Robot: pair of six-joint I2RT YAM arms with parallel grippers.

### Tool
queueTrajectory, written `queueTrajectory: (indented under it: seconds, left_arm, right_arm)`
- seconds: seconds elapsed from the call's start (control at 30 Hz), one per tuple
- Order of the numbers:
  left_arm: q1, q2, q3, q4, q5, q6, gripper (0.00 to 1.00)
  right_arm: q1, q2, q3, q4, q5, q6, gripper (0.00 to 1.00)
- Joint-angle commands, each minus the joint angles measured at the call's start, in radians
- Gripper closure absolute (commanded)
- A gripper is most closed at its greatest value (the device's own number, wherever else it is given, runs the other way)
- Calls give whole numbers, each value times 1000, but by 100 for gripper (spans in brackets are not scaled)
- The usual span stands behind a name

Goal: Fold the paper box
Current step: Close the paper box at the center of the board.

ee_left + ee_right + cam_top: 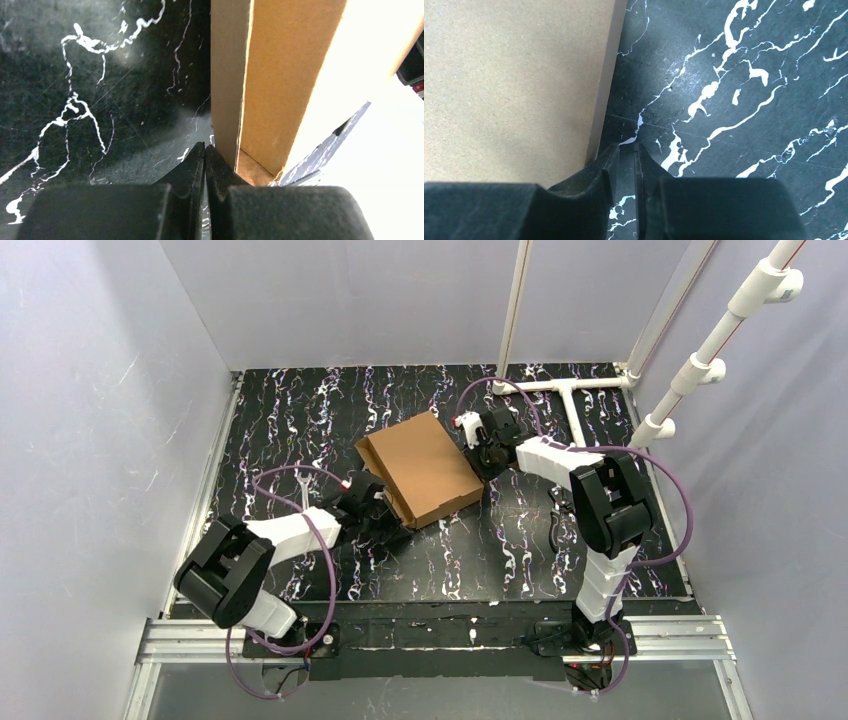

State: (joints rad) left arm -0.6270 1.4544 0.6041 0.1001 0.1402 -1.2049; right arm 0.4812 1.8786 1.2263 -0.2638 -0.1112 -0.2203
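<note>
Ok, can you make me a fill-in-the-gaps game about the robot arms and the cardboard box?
1. The paper box is the colour ___.
2. The table is black with ___ streaks.
3. The left gripper, next to a corner of the box, is ___ (open or shut).
4. Seen from above, the right gripper is at the box's ___ edge (left or right).

Missing words: brown; white; shut; right
</note>
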Motion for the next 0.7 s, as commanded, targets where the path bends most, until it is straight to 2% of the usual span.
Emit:
queueTrajectory:
  seconds: [0.0, 0.27, 0.4, 0.6, 0.67]
  left_arm:
    - [-7, 32, 152, -82, -16, 73, 100]
    - [-6, 93, 266, -162, -8, 121, 100]
    - [-8, 149, 380, -174, 32, 130, 100]
    - [-10, 167, 375, 88, 77, 12, 100]
    - [-9, 183, 435, 93, 107, 28, 100]
  right_arm:
    - [52, 7, -19, 17, -36, 10, 74]
    - [86, 3, -27, 23, -30, 17, 75]
    - [135, 13, -31, 31, -33, 35, 75]
    - [135, 29, -51, 53, -125, 91, 75]
    - [138, 31, -51, 54, -116, 89, 74]
